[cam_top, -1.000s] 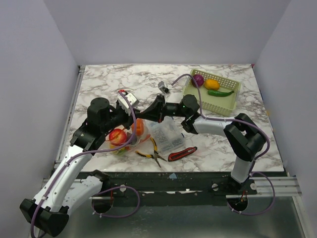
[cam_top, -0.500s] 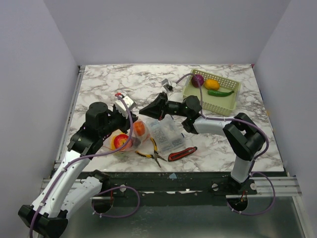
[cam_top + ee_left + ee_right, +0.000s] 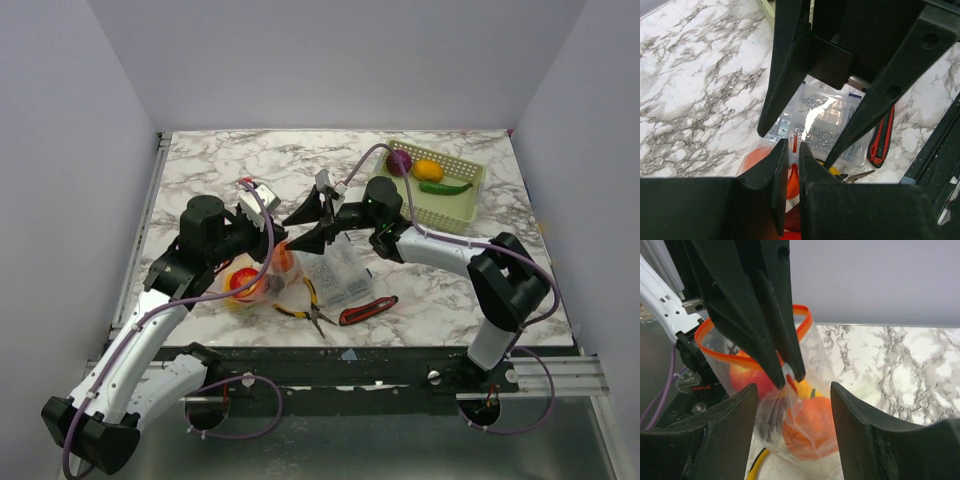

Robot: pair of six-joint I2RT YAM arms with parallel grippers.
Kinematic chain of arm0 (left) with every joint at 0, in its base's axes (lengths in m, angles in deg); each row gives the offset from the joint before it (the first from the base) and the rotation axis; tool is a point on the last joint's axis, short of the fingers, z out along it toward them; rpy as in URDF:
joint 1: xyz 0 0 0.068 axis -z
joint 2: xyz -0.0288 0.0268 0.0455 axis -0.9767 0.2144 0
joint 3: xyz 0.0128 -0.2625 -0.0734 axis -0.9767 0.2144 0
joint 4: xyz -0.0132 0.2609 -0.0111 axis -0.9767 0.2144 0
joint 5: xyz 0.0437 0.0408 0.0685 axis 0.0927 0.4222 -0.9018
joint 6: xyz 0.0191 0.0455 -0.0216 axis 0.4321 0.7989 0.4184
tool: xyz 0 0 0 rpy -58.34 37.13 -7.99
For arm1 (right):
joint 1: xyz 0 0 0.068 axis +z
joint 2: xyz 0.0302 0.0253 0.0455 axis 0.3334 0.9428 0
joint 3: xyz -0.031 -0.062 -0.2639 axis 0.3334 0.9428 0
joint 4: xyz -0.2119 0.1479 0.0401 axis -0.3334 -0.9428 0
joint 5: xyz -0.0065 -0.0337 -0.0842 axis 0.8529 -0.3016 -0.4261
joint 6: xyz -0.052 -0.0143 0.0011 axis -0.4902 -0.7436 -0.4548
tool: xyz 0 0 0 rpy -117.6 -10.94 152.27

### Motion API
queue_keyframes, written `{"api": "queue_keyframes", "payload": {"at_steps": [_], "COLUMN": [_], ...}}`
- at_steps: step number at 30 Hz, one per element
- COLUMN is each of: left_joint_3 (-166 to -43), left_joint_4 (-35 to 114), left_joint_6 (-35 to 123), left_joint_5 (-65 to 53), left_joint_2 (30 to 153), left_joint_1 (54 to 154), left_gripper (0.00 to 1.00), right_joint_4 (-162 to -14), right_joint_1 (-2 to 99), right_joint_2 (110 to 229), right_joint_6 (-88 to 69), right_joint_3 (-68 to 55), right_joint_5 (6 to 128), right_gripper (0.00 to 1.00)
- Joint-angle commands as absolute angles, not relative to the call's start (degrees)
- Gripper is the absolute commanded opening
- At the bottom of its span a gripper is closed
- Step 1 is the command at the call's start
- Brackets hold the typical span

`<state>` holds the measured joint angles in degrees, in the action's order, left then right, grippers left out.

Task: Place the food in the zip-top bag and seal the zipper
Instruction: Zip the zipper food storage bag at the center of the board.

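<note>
The zip-top bag (image 3: pixel 256 285) lies at the table's front left. It holds food: a red apple (image 3: pixel 240 283), an orange fruit (image 3: pixel 284 262) and something yellow (image 3: pixel 807 389). My left gripper (image 3: pixel 277 244) is shut on the zipper (image 3: pixel 796 148), pinching the orange-red strip and a fold of clear plastic. The rest of the strip (image 3: pixel 740 358) curves open behind. My right gripper (image 3: pixel 293 234) faces the left one with jaws open on either side of the bag's top, holding nothing. Its fingertips (image 3: pixel 751 390) stand apart from the plastic. More food sits in the basket: a purple piece (image 3: pixel 400 160), an orange-yellow piece (image 3: pixel 428 170) and a green chili (image 3: pixel 446 187).
A green basket (image 3: pixel 455 210) stands at the back right. A clear compartment box (image 3: pixel 341 277) of small parts lies right of the bag. Yellow-handled pliers (image 3: pixel 306 305) and a red-handled tool (image 3: pixel 368 311) lie near the front edge.
My right gripper has opened and let go of the bag's mouth, and its wrist has turned. My left gripper keeps its pinch on the zipper; the bag sagged a little.
</note>
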<state>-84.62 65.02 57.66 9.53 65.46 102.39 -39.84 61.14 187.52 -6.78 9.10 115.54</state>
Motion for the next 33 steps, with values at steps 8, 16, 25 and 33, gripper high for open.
{"api": "queue_keyframes", "payload": {"at_steps": [8,16,25,33], "left_joint_3": [-87.6,-85.0,-79.1,-81.8], "left_joint_4": [63.5,67.3,67.1,68.0], "left_joint_6": [56.6,58.5,63.5,63.6], "left_joint_5": [12.4,4.5,0.9,3.4], "left_joint_2": [66.2,64.4,57.6,60.2], "left_joint_1": [102.3,102.3,102.3,102.3], "left_gripper": [0.0,0.7,0.68,0.07], "right_joint_4": [-33.3,-30.5,-31.1,-46.1], "right_joint_1": [61.0,61.0,60.6,60.7], "right_joint_2": [192.6,192.2,191.7,189.3], "right_joint_6": [-3.1,0.7,2.4,-7.4], "right_joint_3": [5.6,7.4,6.3,4.1], "right_joint_5": [123.7,119.8,120.6,118.6], "right_gripper": [0.06,0.0,0.0,0.25]}}
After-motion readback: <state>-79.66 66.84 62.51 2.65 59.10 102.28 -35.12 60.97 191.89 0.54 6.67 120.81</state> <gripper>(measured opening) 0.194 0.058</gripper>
